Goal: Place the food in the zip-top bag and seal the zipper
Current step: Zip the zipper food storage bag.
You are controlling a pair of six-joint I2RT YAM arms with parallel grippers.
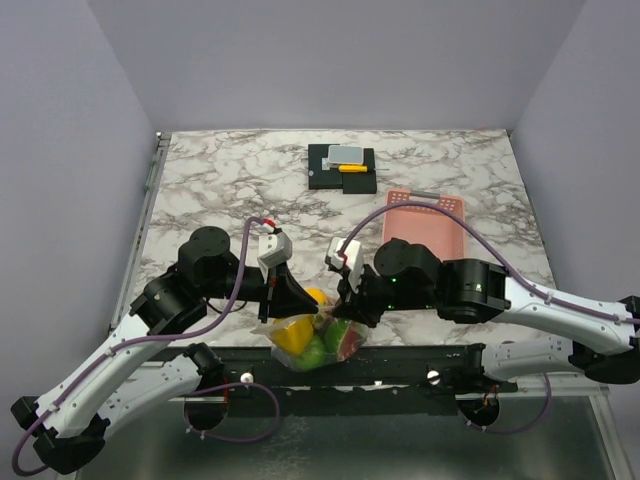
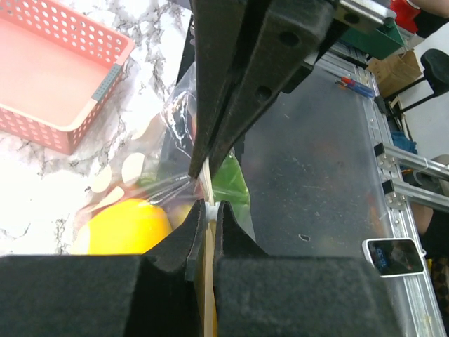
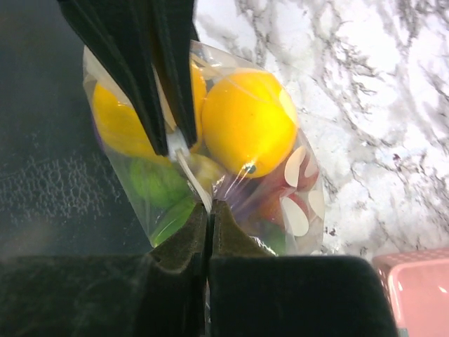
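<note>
- Both claws grip the bag (image 1: 310, 345) by its zipper strip (image 3: 191, 175). The left claw (image 2: 208, 214) is fully closed on the strip, and the right claw (image 3: 208, 210) is pinched tight just beside it.
- The bag sits well apart from the pink basket (image 1: 425, 225), nearer the arms and to its left. The food (image 3: 245, 123) (yellow, green and red pieces) is inside.
- This looks like the sealing step. Anchor one claw and slide the other along the strip with a steady pinch. Keep the strip taut and level so the tracks mate.
</note>
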